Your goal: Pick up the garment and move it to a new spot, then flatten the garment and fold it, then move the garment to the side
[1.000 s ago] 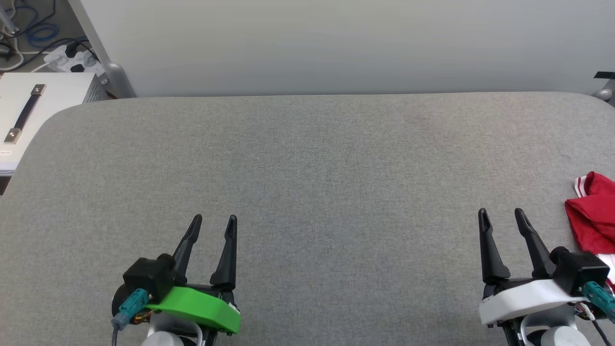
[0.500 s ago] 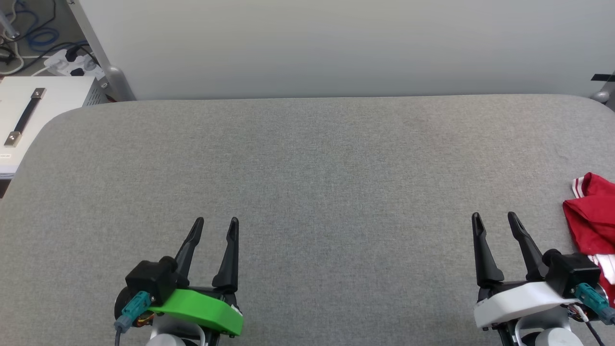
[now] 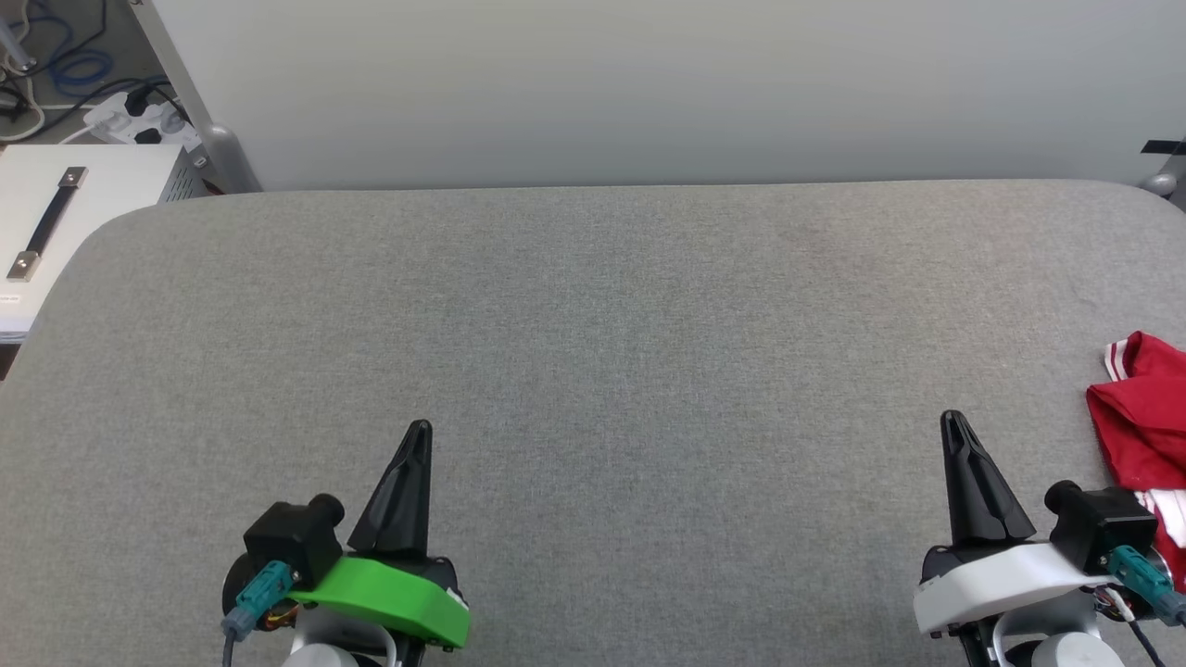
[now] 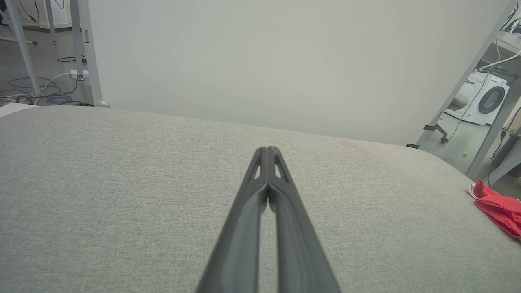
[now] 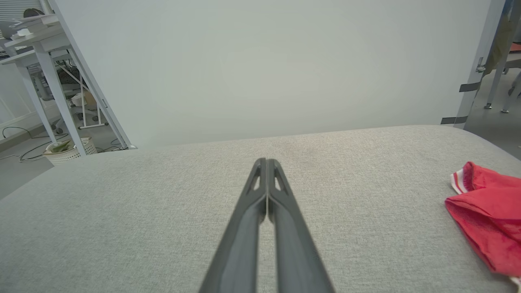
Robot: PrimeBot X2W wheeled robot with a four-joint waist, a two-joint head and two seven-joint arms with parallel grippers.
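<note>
A grey, cloth-covered table (image 3: 593, 306) with rounded far corners bears a crumpled red garment (image 3: 1141, 431) with white-striped trim at its near right edge.

The garment (image 3: 1141, 421) lies on the tabletop (image 3: 593, 306) at its right edge, toward the near side. The right gripper (image 3: 952, 419) is over the near edge, just left of the garment and apart from it. The left gripper (image 3: 419, 428) is over the near edge left of centre, well apart from both. A wall panel (image 3: 649, 83) stands behind the far edge. A case (image 3: 56, 222) lies beyond the far left corner.
</note>
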